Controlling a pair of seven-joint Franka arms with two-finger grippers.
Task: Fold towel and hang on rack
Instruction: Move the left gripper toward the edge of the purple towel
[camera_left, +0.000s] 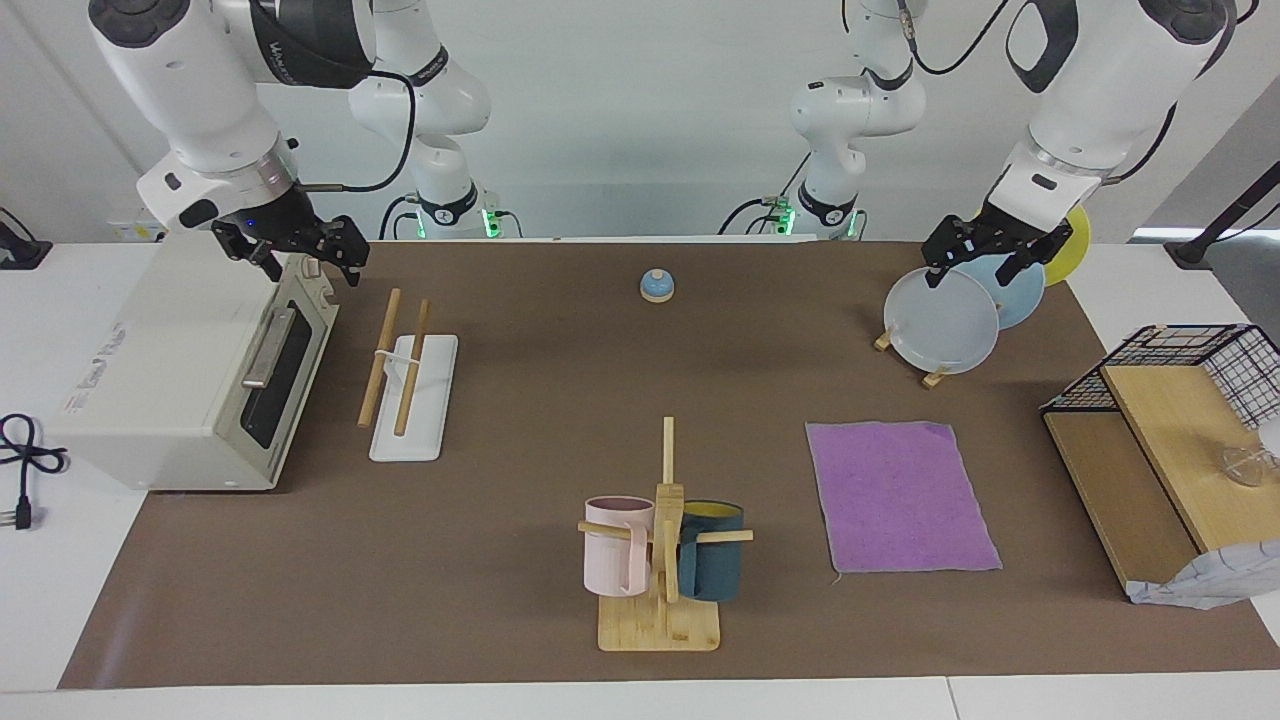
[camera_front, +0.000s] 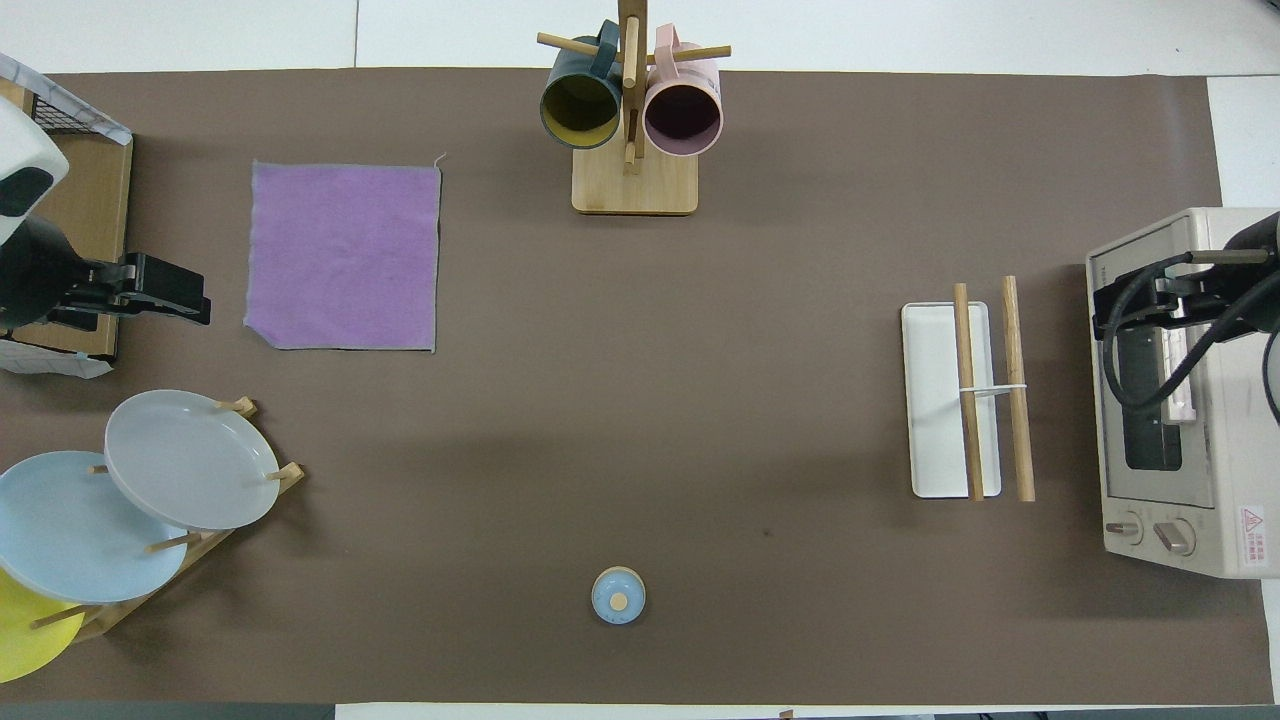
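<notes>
The towel (camera_left: 900, 495) (camera_front: 345, 255) lies flat and unfolded on the brown mat, purple face up, toward the left arm's end of the table. The rack (camera_left: 410, 375) (camera_front: 965, 400), two wooden rods on a white base, stands toward the right arm's end, beside the toaster oven. My left gripper (camera_left: 980, 265) (camera_front: 165, 290) hangs open and empty in the air near the plates. My right gripper (camera_left: 295, 258) (camera_front: 1150, 300) hangs open and empty over the toaster oven's front.
A mug tree (camera_left: 640, 625) (camera_front: 600, 190) with two mugs stands mid-table, farther from the robots. Plates (camera_left: 940, 320) (camera_front: 190, 460) lean in a stand nearer the robots than the towel. There are also a blue bell (camera_left: 657, 286) (camera_front: 618, 596), a toaster oven (camera_left: 190, 370) (camera_front: 1180, 400) and a wooden shelf (camera_left: 1150, 460) (camera_front: 80, 200).
</notes>
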